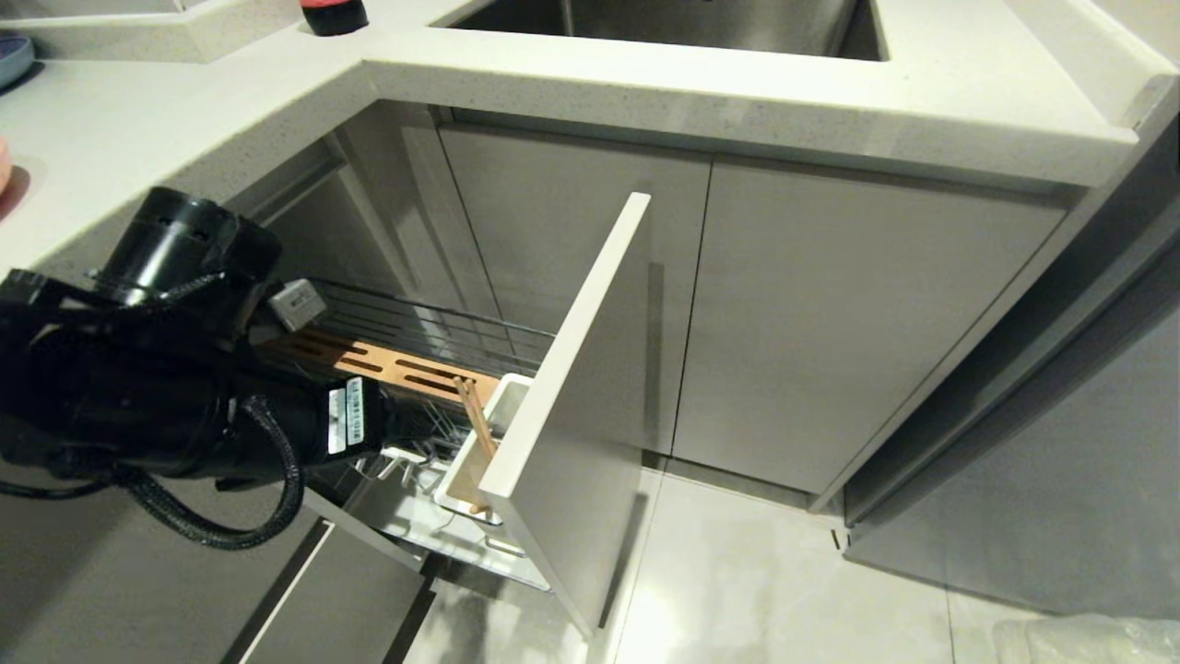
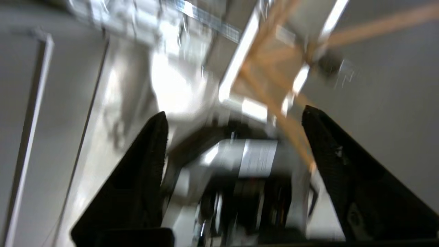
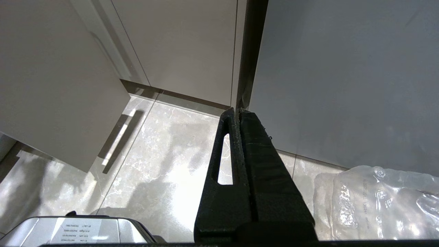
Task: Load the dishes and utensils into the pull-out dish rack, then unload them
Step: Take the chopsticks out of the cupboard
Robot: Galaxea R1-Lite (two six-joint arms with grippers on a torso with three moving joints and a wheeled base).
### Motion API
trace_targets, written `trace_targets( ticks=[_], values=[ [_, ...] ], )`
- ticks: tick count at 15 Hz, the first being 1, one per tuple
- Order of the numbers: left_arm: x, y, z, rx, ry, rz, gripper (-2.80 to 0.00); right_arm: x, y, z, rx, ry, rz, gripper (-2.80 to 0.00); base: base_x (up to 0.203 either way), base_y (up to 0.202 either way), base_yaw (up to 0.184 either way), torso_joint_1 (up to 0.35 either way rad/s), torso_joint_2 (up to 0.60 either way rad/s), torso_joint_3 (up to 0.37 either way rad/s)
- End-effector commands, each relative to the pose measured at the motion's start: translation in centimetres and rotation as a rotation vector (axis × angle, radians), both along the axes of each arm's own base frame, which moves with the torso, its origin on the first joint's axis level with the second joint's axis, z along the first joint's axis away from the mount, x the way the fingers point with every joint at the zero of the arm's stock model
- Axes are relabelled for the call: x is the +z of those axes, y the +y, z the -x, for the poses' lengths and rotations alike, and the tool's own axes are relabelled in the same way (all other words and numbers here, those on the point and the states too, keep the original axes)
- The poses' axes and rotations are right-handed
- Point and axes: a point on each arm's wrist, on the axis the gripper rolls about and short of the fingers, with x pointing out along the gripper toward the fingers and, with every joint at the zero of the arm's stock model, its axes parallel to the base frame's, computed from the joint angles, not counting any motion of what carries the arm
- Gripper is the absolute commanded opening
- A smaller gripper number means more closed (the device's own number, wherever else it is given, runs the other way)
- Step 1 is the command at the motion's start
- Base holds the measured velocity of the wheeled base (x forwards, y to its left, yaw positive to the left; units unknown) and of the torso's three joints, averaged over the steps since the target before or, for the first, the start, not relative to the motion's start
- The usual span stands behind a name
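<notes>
The pull-out dish rack [image 1: 572, 397] stands drawn out of the cabinet, with its slotted wooden strip [image 1: 387, 364] along the far side. The chopsticks [image 1: 475, 420] lean in the white utensil cup [image 1: 502, 406] behind the front panel. My left arm [image 1: 166, 387] reaches over the rack and hides its own fingers in the head view. In the left wrist view the left gripper [image 2: 234, 111] is open wide, with the blurred chopsticks [image 2: 274, 99] just beyond its fingertips and nothing held. The right gripper [image 3: 236, 111] is shut and hangs over the floor. Bowl and spoon are out of view.
A white counter [image 1: 645, 83] with a steel sink [image 1: 673, 23] runs above the cabinets. A pink rim [image 1: 3, 166] and a blue dish [image 1: 11, 55] sit at the counter's far left. A lower drawer front [image 1: 341, 599] juts out below the rack. Crumpled clear plastic [image 3: 377, 202] lies on the tiled floor.
</notes>
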Motion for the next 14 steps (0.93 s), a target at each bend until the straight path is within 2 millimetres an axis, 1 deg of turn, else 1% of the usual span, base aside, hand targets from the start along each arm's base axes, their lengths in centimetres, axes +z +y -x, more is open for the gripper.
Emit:
trace_targets(
  ticks=[1, 4, 7, 10, 12, 14],
  values=[
    [0.1, 0.3, 0.8, 0.040, -0.139, 0.037, 0.00, 0.0, 0.0, 0.0, 0.001, 0.000, 0.001, -2.80, 0.000, 0.000, 0.000, 0.000, 0.00, 0.000],
    [-1.4, -0.5, 1.1, 0.051, -0.242, 0.064, 0.00, 0.0, 0.0, 0.0, 0.001, 0.001, 0.001, -2.80, 0.000, 0.000, 0.000, 0.000, 0.00, 0.000],
    [-2.9, -2.1, 1.3, -0.027, -0.258, 0.058, 0.00, 0.0, 0.0, 0.0, 0.001, 0.000, 0.001, -2.80, 0.000, 0.000, 0.000, 0.000, 0.00, 0.000],
    [-4.5, -3.1, -0.3, -0.021, -0.226, 0.024, 0.00, 0.0, 0.0, 0.0, 0.001, 0.000, 0.001, -2.80, 0.000, 0.000, 0.000, 0.000, 0.00, 0.000],
    [-5.9, -3.9, -2.0, 0.011, -0.227, -0.006, 0.00, 0.0, 0.0, 0.0, 0.001, 0.000, 0.001, -2.80, 0.000, 0.000, 0.000, 0.000, 0.00, 0.000],
    [-6.8, -4.5, -3.9, 0.063, -0.278, -0.015, 0.00, 0.0, 0.0, 0.0, 0.001, 0.000, 0.001, -2.80, 0.000, 0.000, 0.000, 0.000, 0.00, 0.000]
  ],
)
